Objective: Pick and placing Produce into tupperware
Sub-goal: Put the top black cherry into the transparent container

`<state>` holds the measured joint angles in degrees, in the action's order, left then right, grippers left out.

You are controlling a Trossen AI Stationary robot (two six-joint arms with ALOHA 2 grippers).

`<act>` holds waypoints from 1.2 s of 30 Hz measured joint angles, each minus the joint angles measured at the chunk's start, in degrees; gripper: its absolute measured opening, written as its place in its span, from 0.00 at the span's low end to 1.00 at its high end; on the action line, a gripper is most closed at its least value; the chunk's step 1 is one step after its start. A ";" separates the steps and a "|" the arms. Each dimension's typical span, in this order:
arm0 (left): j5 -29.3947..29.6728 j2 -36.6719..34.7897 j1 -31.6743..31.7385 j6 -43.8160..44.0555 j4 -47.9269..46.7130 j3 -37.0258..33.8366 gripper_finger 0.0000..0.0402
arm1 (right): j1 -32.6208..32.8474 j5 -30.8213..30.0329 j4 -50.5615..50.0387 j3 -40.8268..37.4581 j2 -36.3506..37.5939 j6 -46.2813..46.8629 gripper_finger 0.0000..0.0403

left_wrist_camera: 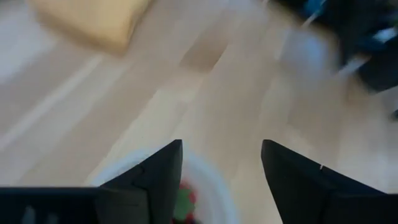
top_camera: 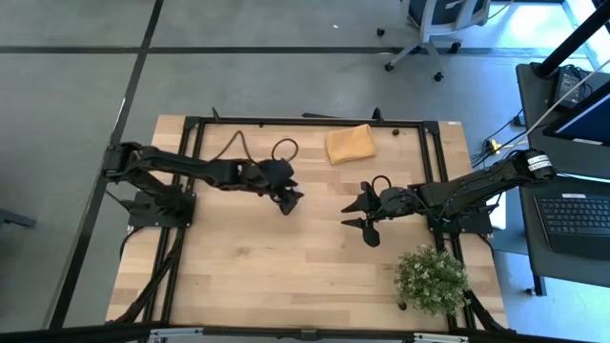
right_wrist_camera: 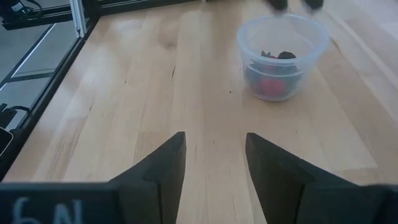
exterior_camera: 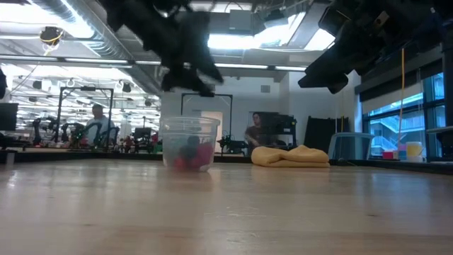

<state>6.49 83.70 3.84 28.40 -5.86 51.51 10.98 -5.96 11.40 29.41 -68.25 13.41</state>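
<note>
**Both my arms above the desk, tub filled with fruit**

The wooden desk (top_camera: 286, 276) lay under me, pale planks inside a black frame. A bushy green plant (top_camera: 431, 278) with white flowers stood near its corner on my right side, and a folded orange-yellow cloth (top_camera: 348, 144) lay at the far edge, well apart from my arms.

My left arm reached in toward the middle, its left gripper (top_camera: 289, 198) hanging directly over the tupperware (right_wrist_camera: 283, 55). Its fingers (left_wrist_camera: 158, 177) were spread apart, clasping nothing; through the gap between them I saw the white rim of the tub and a bit of red and green below. In the low view that gripper (exterior_camera: 190, 79) hung above the cup without touching it.

My right gripper (top_camera: 362, 215) hovered near the middle too, facing the tub across bare wood. Its fingers (right_wrist_camera: 163, 168) were parted and empty, touching nothing.

The tub stood upright on the desk. Inside it lay the produce (right_wrist_camera: 274, 79): bright red pieces with darker maroon ones on top.
</note>
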 joint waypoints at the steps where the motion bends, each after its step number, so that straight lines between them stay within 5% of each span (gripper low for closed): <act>1: 0.05 -1.12 -0.03 -0.70 1.02 0.00 0.53 | 0.00 0.00 -0.01 0.00 0.00 0.00 0.42; 16: -0.13 -9.87 -11.54 -16.71 18.63 0.07 0.53 | 0.02 0.02 0.34 2.09 0.17 4.64 0.42; 36: 5.51 5.90 -26.38 -16.71 37.26 0.04 0.53 | 0.02 1.05 -0.37 3.76 0.44 5.97 0.42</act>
<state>12.01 89.59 -22.55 11.70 31.40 51.55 11.01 -4.90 11.03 33.17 -67.80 19.38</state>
